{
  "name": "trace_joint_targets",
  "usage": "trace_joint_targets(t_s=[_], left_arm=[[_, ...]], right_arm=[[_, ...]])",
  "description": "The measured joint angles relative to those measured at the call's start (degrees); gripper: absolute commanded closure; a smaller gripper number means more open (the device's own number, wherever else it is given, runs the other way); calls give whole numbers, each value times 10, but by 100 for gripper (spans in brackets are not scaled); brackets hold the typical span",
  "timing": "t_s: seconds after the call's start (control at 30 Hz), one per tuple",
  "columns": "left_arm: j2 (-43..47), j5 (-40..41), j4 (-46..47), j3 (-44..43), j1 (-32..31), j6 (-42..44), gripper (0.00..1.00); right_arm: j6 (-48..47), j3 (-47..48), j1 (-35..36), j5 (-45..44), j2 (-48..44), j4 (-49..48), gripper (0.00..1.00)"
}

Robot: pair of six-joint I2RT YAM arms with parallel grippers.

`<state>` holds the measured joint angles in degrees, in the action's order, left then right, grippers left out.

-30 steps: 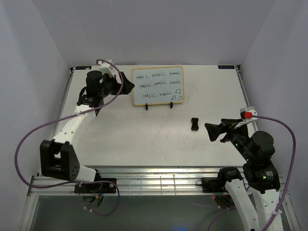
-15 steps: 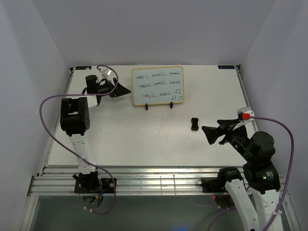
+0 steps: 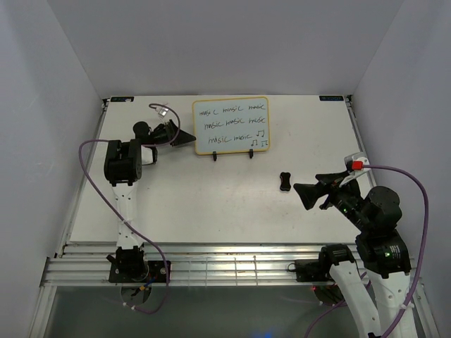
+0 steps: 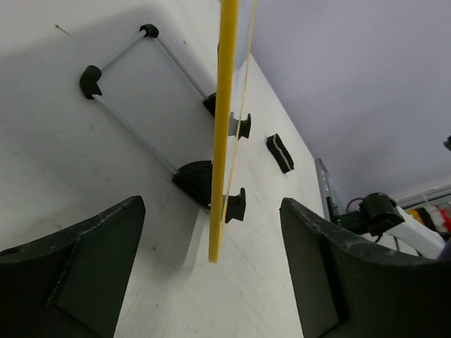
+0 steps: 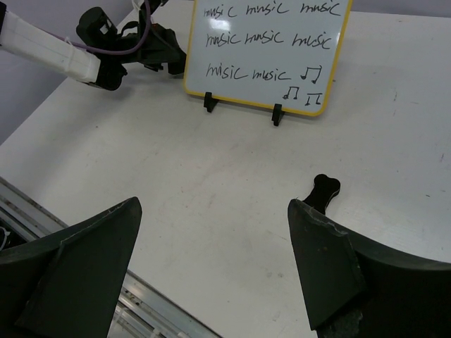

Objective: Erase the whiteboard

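The whiteboard [image 3: 231,125], yellow-framed and covered in black "music" words and notes, leans upright on a thin black wire stand [image 3: 215,156] at the back of the table. My left gripper [image 3: 184,137] is open at the board's left edge. In the left wrist view, that yellow edge [image 4: 224,127] runs between the wide-apart fingers without touching either. The black bone-shaped eraser [image 3: 285,181] lies on the table right of centre. My right gripper [image 3: 304,193] hovers open just right of the eraser, holding nothing. The right wrist view shows the eraser [image 5: 323,190] beside the right finger and the board [image 5: 268,49] beyond.
White walls close in the table [image 3: 211,204] at the back and both sides. A metal rail [image 3: 211,253] runs along the near edge. Purple cables loop from both arms. The stand's wire frame [image 4: 141,134] extends behind the board.
The left arm has come down and its gripper has turned, close to the whiteboard's left edge. The right gripper has crept slightly left toward the eraser.
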<state>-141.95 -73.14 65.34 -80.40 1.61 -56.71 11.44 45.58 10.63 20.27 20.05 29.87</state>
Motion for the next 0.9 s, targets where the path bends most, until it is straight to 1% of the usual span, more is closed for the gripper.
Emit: trace_joint_targets(t_s=[0.1,0.17,0.27,0.47,0.53,0.73,0.83,0.87,0.9], left_arm=[[-40,-12,54,-36,-6,-58,15],[-47,-13,61,-46,-14,-65,15],[-46,-12,51,-47,-32,-52,16],[-50,-13,24,-70,-61,-42,29],[-50,-13,21,-81,-63,-44,36],[-59,-16,17,-118,-59,-50,42],[-64,-20,12,-133,-58,-53,47],[-66,-21,12,-138,-58,-54,52],[-68,-22,11,-140,-58,-55,54]], right_arm=[[0,0,0,0,3,0,10],[0,0,0,-2,3,0,10],[0,0,0,-2,5,0,10],[1,0,0,-2,7,0,10],[1,0,0,-2,7,0,10],[2,0,0,-2,7,0,10],[2,0,0,-2,7,-1,10],[2,0,0,-2,7,-1,10],[2,-1,0,-2,7,-1,10]])
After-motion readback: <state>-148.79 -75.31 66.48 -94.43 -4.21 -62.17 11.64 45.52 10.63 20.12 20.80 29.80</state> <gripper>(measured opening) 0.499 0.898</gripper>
